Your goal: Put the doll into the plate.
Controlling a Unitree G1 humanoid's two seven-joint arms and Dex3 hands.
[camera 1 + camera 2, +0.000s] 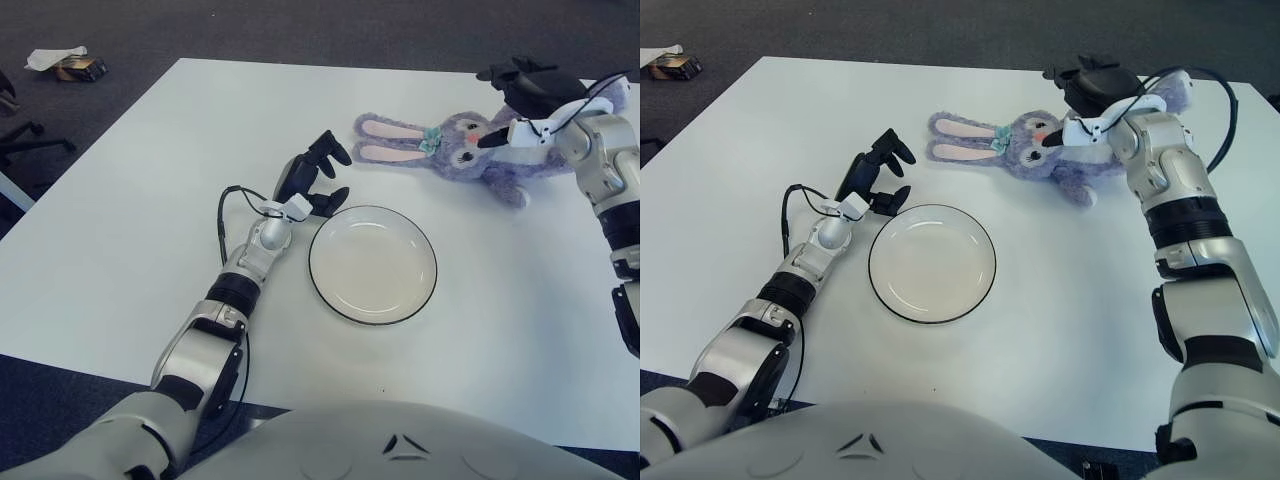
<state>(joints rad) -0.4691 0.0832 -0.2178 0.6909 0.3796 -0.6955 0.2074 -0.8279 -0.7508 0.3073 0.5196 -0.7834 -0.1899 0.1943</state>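
A purple bunny doll (pixel 455 140) lies on the white table (pixel 150 200) at the back right, its long ears pointing left. My right hand (pixel 508 98) is over the doll's body just right of its head, fingers spread and holding nothing. Whether it touches the plush I cannot tell. A white plate (pixel 372 264) with a dark rim sits in front of the doll, with nothing on it. My left hand (pixel 315 175) is beside the plate's upper-left rim, its fingers relaxed and holding nothing.
A black cable (pixel 225 215) loops off my left wrist. Beyond the table's far left corner, crumpled paper and a small box (pixel 65 62) lie on the dark carpet. A chair base (pixel 20 135) shows at the left edge.
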